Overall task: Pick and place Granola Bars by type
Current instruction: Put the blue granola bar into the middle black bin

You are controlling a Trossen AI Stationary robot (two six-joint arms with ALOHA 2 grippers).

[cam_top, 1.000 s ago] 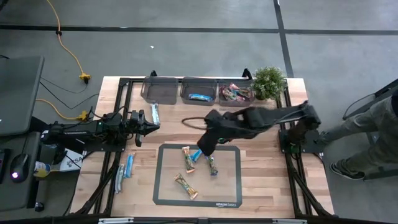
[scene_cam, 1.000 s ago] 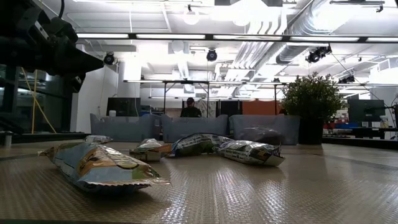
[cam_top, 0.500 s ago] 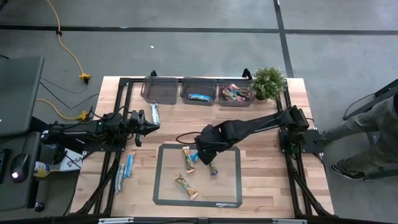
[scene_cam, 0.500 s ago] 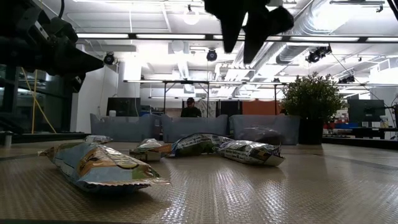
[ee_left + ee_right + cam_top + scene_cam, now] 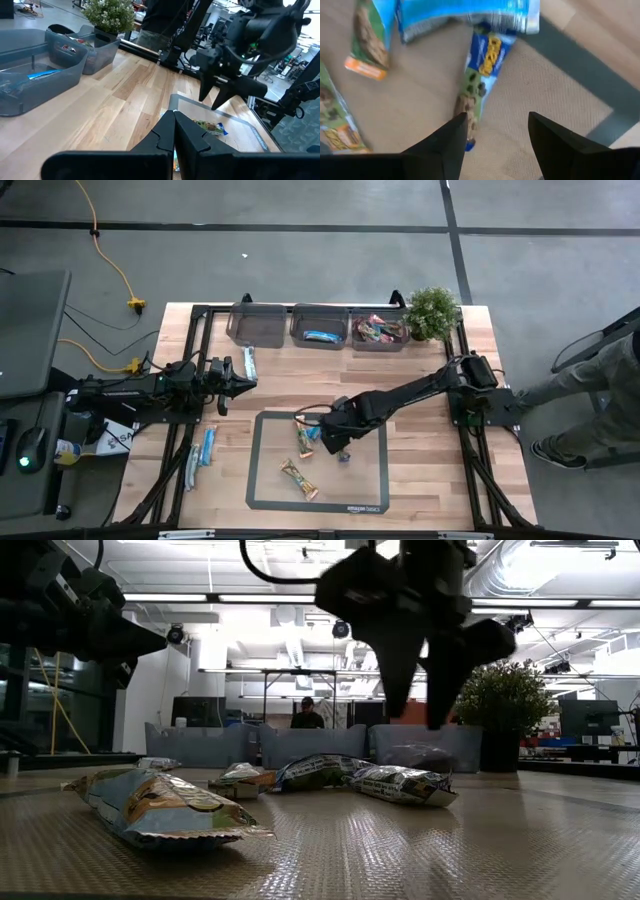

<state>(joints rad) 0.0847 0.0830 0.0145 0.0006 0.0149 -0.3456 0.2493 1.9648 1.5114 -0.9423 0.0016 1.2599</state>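
Several wrapped granola bars lie flat on the dark mat (image 5: 265, 480): a blue-and-green one (image 5: 481, 75), a bright blue one (image 5: 465, 15) and tan-green ones (image 5: 370, 40) (image 5: 298, 478). My right gripper (image 5: 497, 117) is open and hangs over the mat, a finger on either side of the blue-and-green bar (image 5: 344, 452), above it and apart from it (image 5: 415, 720). Pale blue bars (image 5: 207, 446) (image 5: 250, 362) lie on the wood off the mat's left side. My left gripper (image 5: 174, 120) is shut and waits at the table's left (image 5: 240, 380).
Three clear grey bins stand along the far edge (image 5: 255, 325); the middle one (image 5: 322, 327) holds a blue bar and the right one (image 5: 378, 330) holds multicoloured ones. A potted plant (image 5: 432, 310) stands at the far right corner. A person's leg shows right of the table (image 5: 590, 380).
My right gripper has come down from high over the mat's far edge and moved toward the near edge, arriving open above the blue-and-green bar; in the low view it dropped into sight from above. The bars have stayed where they were.
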